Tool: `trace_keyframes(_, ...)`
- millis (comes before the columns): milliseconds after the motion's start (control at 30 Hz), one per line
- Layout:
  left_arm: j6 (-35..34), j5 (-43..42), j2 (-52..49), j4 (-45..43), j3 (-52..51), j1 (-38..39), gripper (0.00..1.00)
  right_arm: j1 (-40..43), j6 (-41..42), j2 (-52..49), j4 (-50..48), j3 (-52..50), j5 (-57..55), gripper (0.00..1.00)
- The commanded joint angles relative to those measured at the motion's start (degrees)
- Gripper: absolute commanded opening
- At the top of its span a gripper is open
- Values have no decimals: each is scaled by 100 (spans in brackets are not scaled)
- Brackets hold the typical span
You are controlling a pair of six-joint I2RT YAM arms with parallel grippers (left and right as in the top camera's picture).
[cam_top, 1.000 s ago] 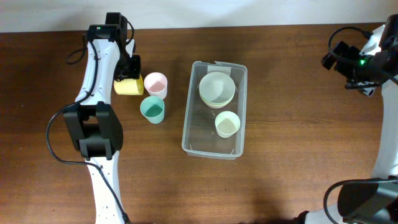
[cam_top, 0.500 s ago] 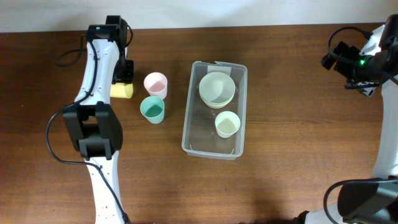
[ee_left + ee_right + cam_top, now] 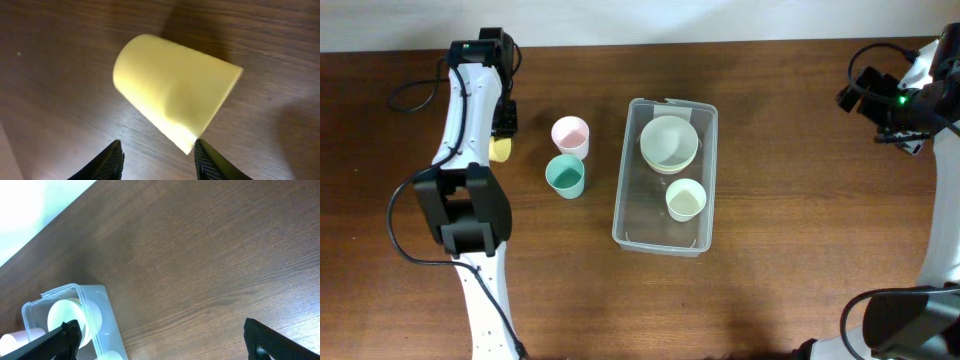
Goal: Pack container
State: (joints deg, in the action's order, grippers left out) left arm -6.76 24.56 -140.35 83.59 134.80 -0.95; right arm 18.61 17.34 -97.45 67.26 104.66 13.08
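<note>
Clear container (image 3: 650,228) upright and open-topped near the middle of the brown wooden table (image 3: 800,230), well apart from both grippers. Inside it, a pale green bowl (image 3: 669,143) at the far end and a pale green cup (image 3: 685,200) towards the near end, both mouth-up. To the container's left on the bare wood, a pink cup (image 3: 570,135) and, just in front of it, a teal cup (image 3: 565,176), both upright and close together, neither touching the container. Further left, a yellow cup (image 3: 172,97) lying on its side, partly hidden under the left arm in the overhead view. Left gripper (image 3: 159,159) low over the wood right beside that yellow cup, jaws parted a moderate way and holding nothing. In the left wrist view, both fingertips (image 3: 111,162) at the bottom edge, the cup slanted just beyond them, one tip very close to the cup's wide end; impossible to tell whether touching. Right gripper (image 3: 162,342) far off near the table's right rear edge, jaws spread wide and empty. In the right wrist view, only bare wood between the tips, with one end of the container and the bowl showing at the lower left.
</note>
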Motion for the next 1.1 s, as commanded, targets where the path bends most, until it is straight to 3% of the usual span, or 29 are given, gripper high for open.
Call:
trace_keyframes(0, -251, 295, 162, 87, 35, -153, 48, 15, -39, -22, -15, 24, -28, 99)
trace_keyframes(367, -407, 599, 138, 92, 13, -258, 45, 15, -37, -22, -15, 22, -28, 99)
trace_keyframes(833, -391, 378, 136, 562, 13, -247, 45, 15, -37, -22, -15, 22, -28, 99)
trace_keyframes(1067, -76, 358, 136, 496, 13, 192, 44, 15, -39, -22, -15, 22, -26, 99)
